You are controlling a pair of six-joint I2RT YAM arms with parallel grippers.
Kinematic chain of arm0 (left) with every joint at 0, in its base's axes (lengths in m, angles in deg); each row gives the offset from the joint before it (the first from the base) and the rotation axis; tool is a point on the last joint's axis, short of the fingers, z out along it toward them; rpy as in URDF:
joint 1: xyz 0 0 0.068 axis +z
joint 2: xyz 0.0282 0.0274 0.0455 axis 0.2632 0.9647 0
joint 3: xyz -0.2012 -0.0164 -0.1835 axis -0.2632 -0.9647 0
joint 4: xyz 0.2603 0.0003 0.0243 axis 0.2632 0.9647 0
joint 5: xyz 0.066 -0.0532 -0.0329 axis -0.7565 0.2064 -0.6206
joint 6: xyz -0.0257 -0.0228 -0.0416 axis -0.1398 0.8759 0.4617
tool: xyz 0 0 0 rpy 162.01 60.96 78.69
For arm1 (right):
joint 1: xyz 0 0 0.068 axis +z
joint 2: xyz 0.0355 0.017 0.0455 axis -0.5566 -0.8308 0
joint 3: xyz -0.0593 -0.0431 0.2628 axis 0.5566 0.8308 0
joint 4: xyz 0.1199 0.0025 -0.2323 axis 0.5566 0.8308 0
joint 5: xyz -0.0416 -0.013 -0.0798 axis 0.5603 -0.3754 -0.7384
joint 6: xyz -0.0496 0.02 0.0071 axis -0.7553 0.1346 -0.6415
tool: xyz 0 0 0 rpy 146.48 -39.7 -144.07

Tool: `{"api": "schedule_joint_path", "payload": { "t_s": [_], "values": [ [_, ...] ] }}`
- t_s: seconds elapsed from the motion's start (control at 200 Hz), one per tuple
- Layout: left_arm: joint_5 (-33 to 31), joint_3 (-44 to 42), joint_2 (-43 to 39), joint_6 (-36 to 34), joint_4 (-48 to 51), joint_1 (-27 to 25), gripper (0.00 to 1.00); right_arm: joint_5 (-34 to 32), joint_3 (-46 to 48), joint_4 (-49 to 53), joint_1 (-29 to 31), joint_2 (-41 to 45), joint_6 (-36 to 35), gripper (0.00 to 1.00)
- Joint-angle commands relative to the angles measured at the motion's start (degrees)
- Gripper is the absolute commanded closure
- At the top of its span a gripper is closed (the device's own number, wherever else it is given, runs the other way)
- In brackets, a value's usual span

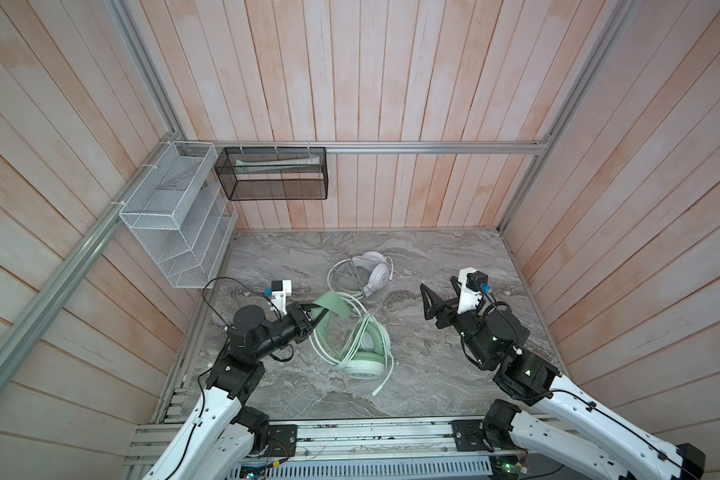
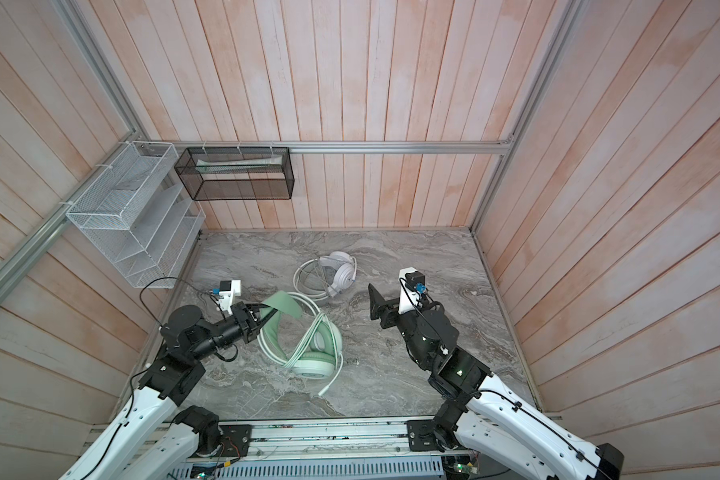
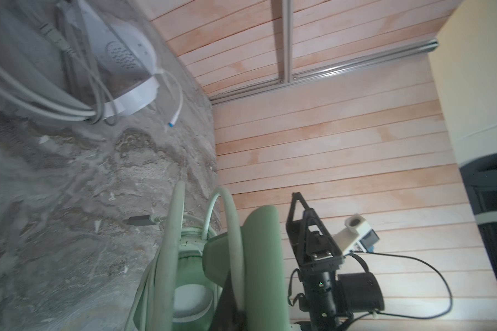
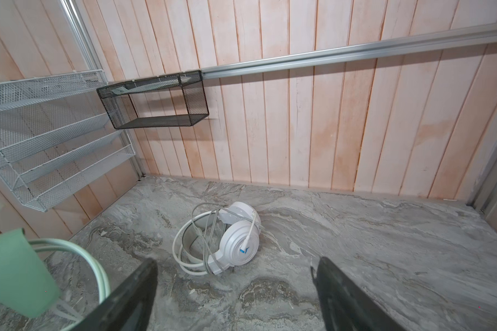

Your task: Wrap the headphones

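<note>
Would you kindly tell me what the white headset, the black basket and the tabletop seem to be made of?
The white headset: likely moulded plastic, smooth satin sheen, perforated earcup. The black basket: probably coated metal mesh, matte; the wall shows through it. The tabletop: grey veined stone look; real marble or printed laminate, I cannot tell.

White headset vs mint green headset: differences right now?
Grip: the left end effector clamps the headband of the mint green headset; the white headset lies free on the tabletop.
Position: the white headset sits nearer the back wall, the mint green headset nearer the front.
Shared: both are over-ear, with cable looped around them.
</note>
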Motion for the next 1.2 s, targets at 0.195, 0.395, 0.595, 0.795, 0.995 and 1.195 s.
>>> {"api": "schedule_joint_path", "payload": {
  "t_s": [0.195, 0.395, 0.595, 0.795, 0.995, 1.195],
  "values": [
    [-4.14, -8.92, 8.40, -3.01, -16.85, -0.18, 1.00, -0.13, 1.92, 2.44, -0.19, -0.63, 1.98, 0.13],
    [-3.74, -11.73, 13.38, -3.56, -22.45, -0.09, 1.00, 2.13, 2.17, 2.10, -0.23, -2.36, 2.16, 0.13],
    [-6.17, -13.05, 6.08, -7.76, -14.78, 0.41, 1.00, 8.08, 4.07, 0.87, -0.19, -5.16, 3.42, 0.14],
    [-1.95, -18.06, -0.65, -3.98, -15.98, 2.48, 1.00, 15.65, 4.74, -0.54, -0.19, -10.42, 4.28, 0.21],
    [1.26, -10.46, -5.62, 5.92, -15.88, 2.72, 1.00, 21.69, 4.80, -1.85, -0.11, -9.05, 2.98, 0.25],
    [1.48, 10.14, -3.49, 2.77, 1.11, 2.80, 1.00, 33.64, 8.77, -6.65, 0.14, 0.01, 1.78, 0.20]
  ]
}}
